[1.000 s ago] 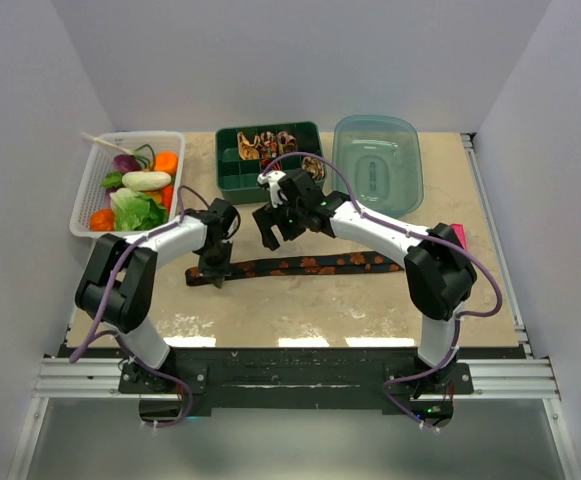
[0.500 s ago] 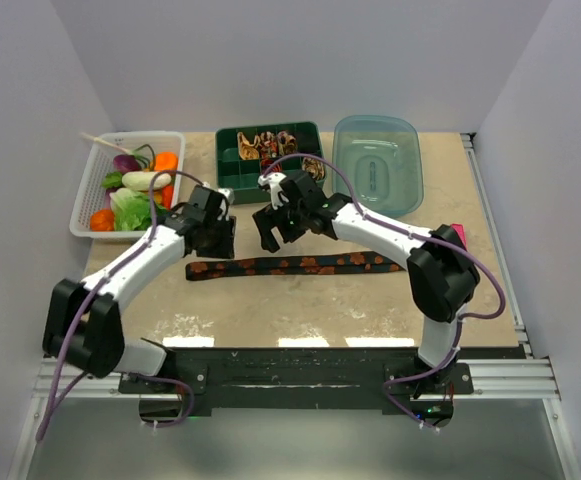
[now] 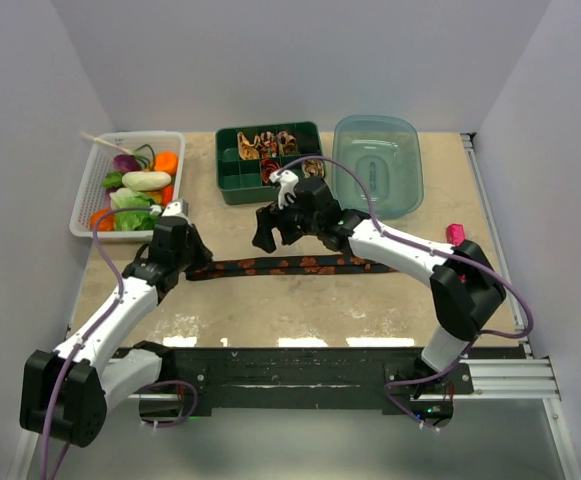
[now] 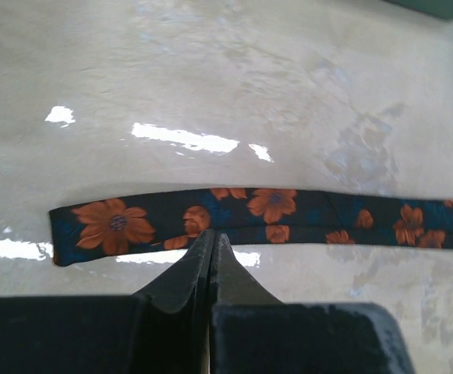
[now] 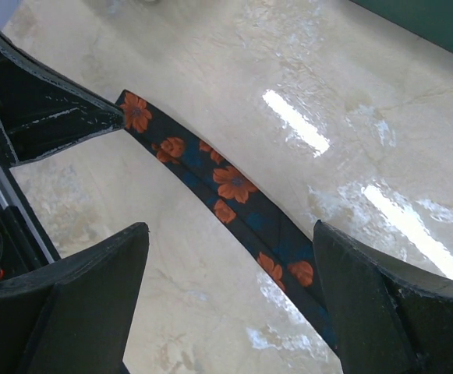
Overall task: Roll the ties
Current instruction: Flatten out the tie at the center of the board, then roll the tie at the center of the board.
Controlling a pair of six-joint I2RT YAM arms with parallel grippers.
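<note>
left gripper [image 4: 212, 238] pinched shut on nothing, tips at the tie [image 4: 273, 209] mid-bench [image 3: 270, 310]; right gripper [image 5: 230, 234] gaping wide over it.

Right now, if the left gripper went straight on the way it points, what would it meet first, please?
Probably the flowered tie: the shut left gripper points at its near edge, close to its end. Whether the tips touch it is unclear.

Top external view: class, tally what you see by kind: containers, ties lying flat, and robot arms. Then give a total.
Containers: 3, the white basket, green tray, clear tub
Ties lying flat: 1, the flowered tie
Robot arms: 2, the left arm, right arm
Total: 6
</note>
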